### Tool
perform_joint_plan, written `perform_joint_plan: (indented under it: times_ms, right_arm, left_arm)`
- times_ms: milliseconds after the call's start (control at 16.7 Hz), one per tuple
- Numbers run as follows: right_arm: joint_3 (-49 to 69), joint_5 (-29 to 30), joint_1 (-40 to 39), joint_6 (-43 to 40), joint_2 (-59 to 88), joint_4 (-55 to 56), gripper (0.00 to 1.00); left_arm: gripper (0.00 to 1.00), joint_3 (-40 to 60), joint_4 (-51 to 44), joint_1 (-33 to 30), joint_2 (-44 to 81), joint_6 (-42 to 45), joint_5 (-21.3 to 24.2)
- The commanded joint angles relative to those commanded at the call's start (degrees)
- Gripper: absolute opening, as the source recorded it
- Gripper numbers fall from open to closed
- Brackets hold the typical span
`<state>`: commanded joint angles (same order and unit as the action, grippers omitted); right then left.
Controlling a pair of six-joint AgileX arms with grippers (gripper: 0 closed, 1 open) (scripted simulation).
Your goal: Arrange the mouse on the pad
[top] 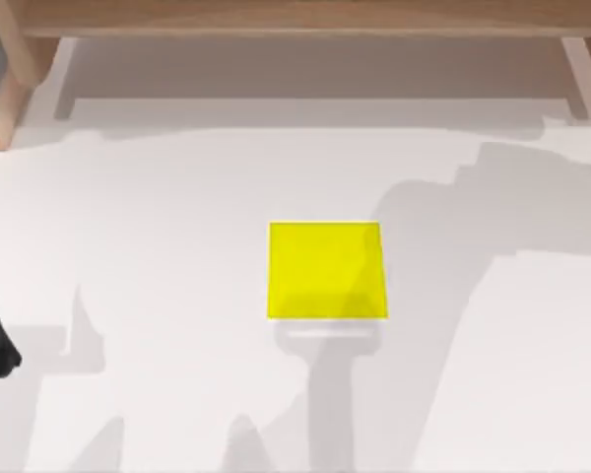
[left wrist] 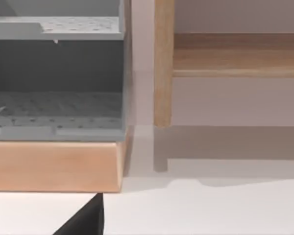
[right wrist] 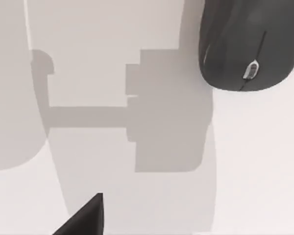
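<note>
Bright, even light; soft grey arm shadows across the table (top: 177, 246).

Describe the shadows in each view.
Top view: broad grey arm-shaped shadows cross the white table, one darkening the near edge of the pad. Right wrist view: a blocky, hard-edged shadow lies beside the mouse. Left wrist view: the wooden post casts a soft shadow.

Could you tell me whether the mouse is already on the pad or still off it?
Off it. The pad lies bare in the top view, while the mouse rests on white table in the right wrist view.
</note>
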<state>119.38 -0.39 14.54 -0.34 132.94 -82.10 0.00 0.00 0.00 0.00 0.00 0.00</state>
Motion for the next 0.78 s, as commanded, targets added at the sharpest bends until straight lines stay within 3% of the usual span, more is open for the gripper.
perform_joint_plan:
  times_ms: [300,780]
  right_arm:
    - [11.3,0.5,0.9,0.1,5.6,-0.3,1.00]
    - [10.8,0.5,0.7,0.3,5.7,0.7,1.00]
  left_arm:
    - [1.00,0.0,0.0,0.0,0.0,0.0,0.0]
    - [1.00,0.0,0.0,0.0,0.0,0.0,0.0]
